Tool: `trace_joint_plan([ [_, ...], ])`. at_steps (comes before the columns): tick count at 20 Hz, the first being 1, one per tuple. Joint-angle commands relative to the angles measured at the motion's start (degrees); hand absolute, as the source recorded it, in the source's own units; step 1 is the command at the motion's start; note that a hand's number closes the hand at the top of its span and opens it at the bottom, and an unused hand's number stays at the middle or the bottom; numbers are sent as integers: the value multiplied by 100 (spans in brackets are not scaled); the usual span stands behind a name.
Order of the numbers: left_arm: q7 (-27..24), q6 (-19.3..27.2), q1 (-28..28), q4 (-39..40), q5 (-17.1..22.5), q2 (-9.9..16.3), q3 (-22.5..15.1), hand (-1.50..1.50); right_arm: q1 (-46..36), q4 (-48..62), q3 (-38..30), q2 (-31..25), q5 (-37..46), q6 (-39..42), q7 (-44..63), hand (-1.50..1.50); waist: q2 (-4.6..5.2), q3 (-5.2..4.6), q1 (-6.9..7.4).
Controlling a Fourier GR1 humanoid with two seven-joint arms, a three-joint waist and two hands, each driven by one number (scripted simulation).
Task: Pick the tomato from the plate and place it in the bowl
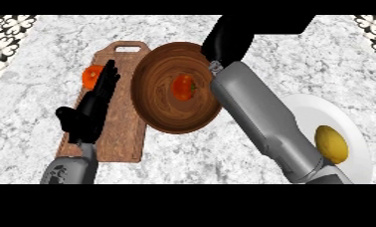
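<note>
Tomato sits inside wooden bowl. Right hand above bowl's far rim, fingers unreadable, cannot tell. Left hand left of bowl, fingers straight, holding nothing. White plate right of bowl.

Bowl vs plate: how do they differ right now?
The bowl is brown with a wood grain; the plate is plain white. The bowl holds a red tomato; the plate holds a yellow fruit. The bowl overlaps the cutting board mid-counter; the plate sits at the right, partly hidden behind the right forearm. Both are round.
</note>
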Motion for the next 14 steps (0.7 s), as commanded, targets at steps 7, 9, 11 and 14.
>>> trace_joint_plan([
  [7, 309, 35, -242, -150, -52, -54, -84, 0, 1397, -1075, -410, 66, -975, -1180, -530, -150, 21, 3, -16],
  [9, 316, 37, -79, -192, -58, 3, -36, 0, 1394, -1460, 96, 66, -943, -1520, -218, -150, 17, 0, 49],
  [11, 554, 52, -110, -415, -32, -23, -75, 0, 1375, -1723, -198, 67, -508, -1744, -456, -150, -1, 2, -3],
  [14, 18, -31, -61, 8, -21, 52, 55, 0, 1543, -2121, 9, 67, 94, -2135, -140, -150, 3, -4, -42],
])
